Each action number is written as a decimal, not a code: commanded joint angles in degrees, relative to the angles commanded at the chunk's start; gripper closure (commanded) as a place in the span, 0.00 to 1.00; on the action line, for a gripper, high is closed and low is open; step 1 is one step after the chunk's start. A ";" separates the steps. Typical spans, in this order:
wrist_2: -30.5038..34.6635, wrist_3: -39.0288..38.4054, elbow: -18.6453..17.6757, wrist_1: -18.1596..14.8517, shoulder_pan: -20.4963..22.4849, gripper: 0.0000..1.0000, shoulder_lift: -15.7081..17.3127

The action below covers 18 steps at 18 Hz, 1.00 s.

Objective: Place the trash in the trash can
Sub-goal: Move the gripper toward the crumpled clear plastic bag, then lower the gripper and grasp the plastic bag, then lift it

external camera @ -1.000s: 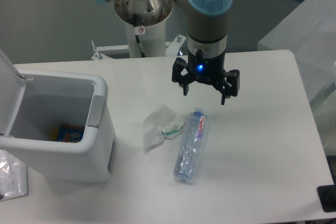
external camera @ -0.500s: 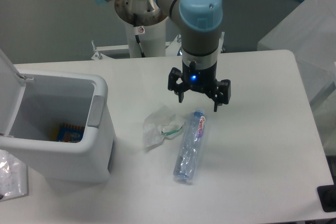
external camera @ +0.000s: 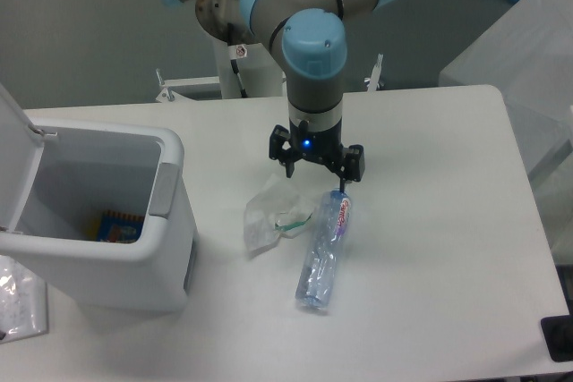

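Clear bottle (external camera: 323, 252) and wrapper (external camera: 272, 216) lie beside the bin (external camera: 134, 261). End effector (external camera: 316, 176), fingers spread and empty, has dropped leftward over them; pickup looks imminent.

**Robot gripper above trash beside an open bin**

A white table (external camera: 448, 248) holds a white trash can (external camera: 98, 221) at its left, lid (external camera: 13, 158) raised, something blue and yellow inside. To the right of the can lies a crumpled clear wrapper (external camera: 273, 216), and just beyond it a crushed clear bottle (external camera: 325, 248). The gripper (external camera: 315, 176), fingers spread, hangs over the bottle's labelled top end and the wrapper's upper edge.
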 joint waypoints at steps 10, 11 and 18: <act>-0.17 10.63 -3.25 -0.35 -1.94 0.00 0.44; -0.26 10.81 -3.34 -0.27 -2.03 0.00 0.18; -0.35 10.29 -4.05 0.35 -3.61 0.00 -2.37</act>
